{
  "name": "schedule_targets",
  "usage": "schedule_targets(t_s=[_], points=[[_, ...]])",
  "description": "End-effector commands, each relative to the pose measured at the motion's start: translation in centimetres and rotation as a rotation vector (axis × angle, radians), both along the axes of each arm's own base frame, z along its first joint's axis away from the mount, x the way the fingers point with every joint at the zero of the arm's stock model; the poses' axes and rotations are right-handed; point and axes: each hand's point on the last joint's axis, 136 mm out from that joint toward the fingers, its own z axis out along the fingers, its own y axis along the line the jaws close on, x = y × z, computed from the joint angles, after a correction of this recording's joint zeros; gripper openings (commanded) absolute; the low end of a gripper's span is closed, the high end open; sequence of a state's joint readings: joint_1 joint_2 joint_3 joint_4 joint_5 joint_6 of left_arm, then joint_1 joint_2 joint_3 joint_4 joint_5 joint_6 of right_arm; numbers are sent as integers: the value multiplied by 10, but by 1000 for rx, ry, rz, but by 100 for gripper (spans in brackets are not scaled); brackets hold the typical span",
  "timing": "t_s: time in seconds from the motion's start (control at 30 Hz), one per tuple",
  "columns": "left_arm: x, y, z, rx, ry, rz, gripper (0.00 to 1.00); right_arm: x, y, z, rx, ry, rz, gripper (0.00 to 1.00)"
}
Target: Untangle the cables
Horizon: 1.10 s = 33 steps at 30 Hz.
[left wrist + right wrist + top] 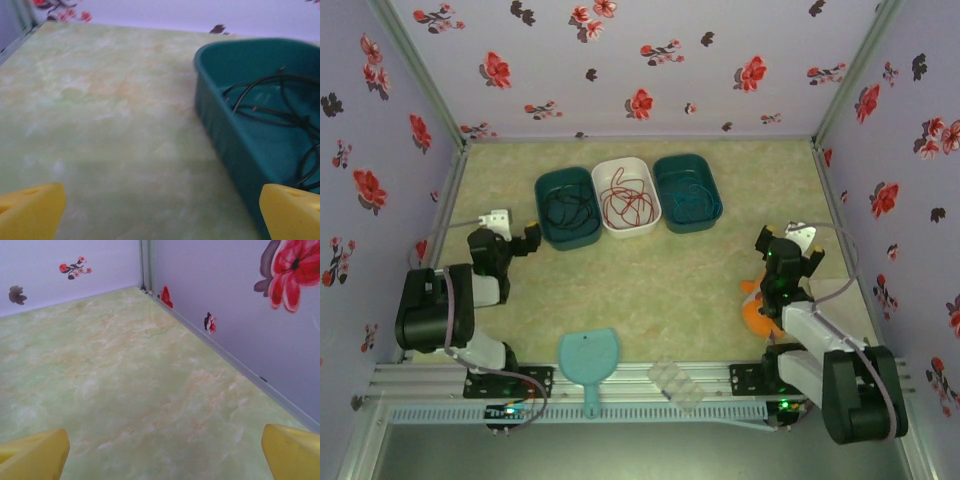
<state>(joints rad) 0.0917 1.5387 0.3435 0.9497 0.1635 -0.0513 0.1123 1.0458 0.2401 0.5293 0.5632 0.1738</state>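
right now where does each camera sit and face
Top external: above, behind the arms, looking down at table and three bins; both arms show.
Left wrist: on left end effector, facing the back wall and teal bin; yellow fingertips show.
Right wrist: on right end effector, facing the far right corner; yellow fingertips show.
Shared: top and left wrist see the teal bin's black cable.

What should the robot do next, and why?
Probably park the arms: the black cable lies alone in the left bin, the red cable in the white bin, the blue-teal cable in the right bin, and left gripper and right gripper hang open, empty.
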Motion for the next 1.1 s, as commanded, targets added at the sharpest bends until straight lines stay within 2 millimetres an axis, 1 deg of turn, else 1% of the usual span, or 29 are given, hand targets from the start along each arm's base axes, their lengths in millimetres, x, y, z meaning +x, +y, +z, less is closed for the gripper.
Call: schedule_targets(t_s=[0.0,0.1,0.23,0.33,0.47,0.53,0.6,0.7,0.77,0.8,0.83,0.9,0.97,1.03,1.07], points=[[4,-11,5,15,-13,-88,100,11,7,-1,-5,-28,63,99],[4,-11,4,16,-11,-87,100,22,15,-4,-7,-10,111,99],[4,-7,5,17,-13,-62,100,33,19,-2,-7,-68,136,99],[4,-7,4,16,-13,-60,100,39,20,-2,-28,-83,143,99],[4,-7,5,17,-13,-61,100,43,14,-12,-28,-93,107,99],[4,-7,5,17,-14,-61,100,48,15,-17,-24,-92,112,99],[4,-7,4,17,-12,-61,100,53,18,-19,-25,-74,136,99],[4,-7,5,17,-15,-61,100,59,19,-21,-13,-44,142,99],[4,-7,5,17,-15,-61,100,64,23,-31,0,-3,175,99],[4,-7,5,18,-15,-61,100,69,24,-35,-6,-11,184,99],[4,-7,5,18,-15,-60,100,73,24,-34,-15,-31,188,99],[4,-7,5,18,-16,-60,100,73,33,-39,13,41,248,99],[4,-7,4,18,-14,-61,100,81,42,-41,34,32,323,99],[4,-7,5,18,-15,-62,100,84,39,-44,103,61,353,99],[4,-7,4,18,-13,-62,100,84,38,-44,106,51,357,99]])
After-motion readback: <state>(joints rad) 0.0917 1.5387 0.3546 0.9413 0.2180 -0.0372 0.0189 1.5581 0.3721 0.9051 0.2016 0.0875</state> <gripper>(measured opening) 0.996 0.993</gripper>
